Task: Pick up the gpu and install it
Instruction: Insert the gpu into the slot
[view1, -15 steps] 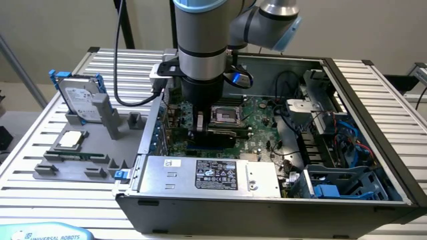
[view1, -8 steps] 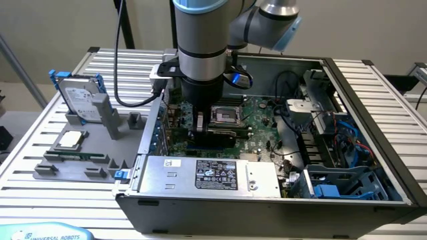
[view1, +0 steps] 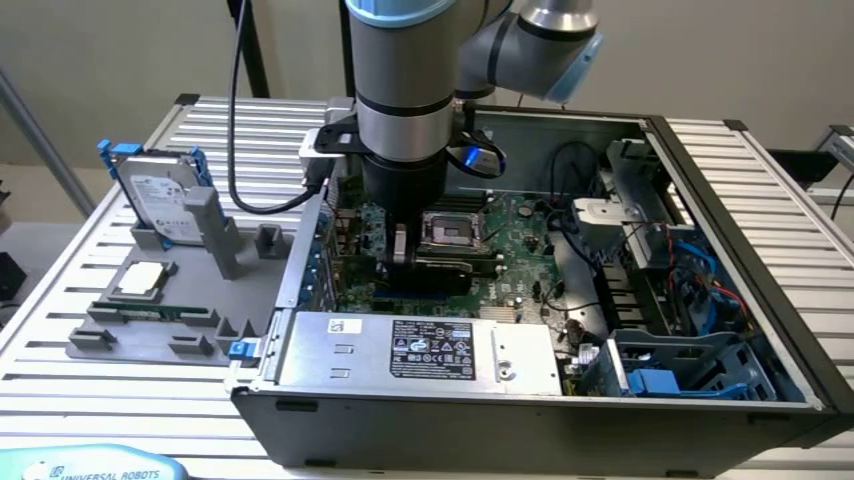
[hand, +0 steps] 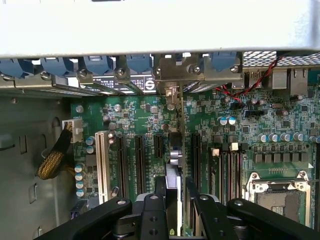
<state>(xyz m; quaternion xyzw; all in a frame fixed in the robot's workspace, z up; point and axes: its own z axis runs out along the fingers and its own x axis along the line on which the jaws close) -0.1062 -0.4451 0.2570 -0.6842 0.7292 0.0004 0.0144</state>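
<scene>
In the wrist view the gpu (hand: 173, 212) stands edge-on as a thin strip between my two black fingers (hand: 160, 192). My gripper (hand: 175, 189) is shut on it. The card hangs just above the green motherboard (hand: 135, 120), in line with one of the long black expansion slots (hand: 157, 147). Its silver bracket (hand: 172, 92) points at the case's rear wall. In the exterior view my gripper (view1: 400, 262) is low inside the open computer case (view1: 747, 250), beside the processor socket (view1: 454, 232). The arm hides most of the card there.
A grey fixture tray (view1: 174, 340) at the exterior view's left holds a hard drive in a blue frame (view1: 160, 200), a processor chip (view1: 142, 280) and a memory stick (view1: 150, 312). The power supply (view1: 420, 350) fills the case's near side. Cables (view1: 667, 260) crowd its right.
</scene>
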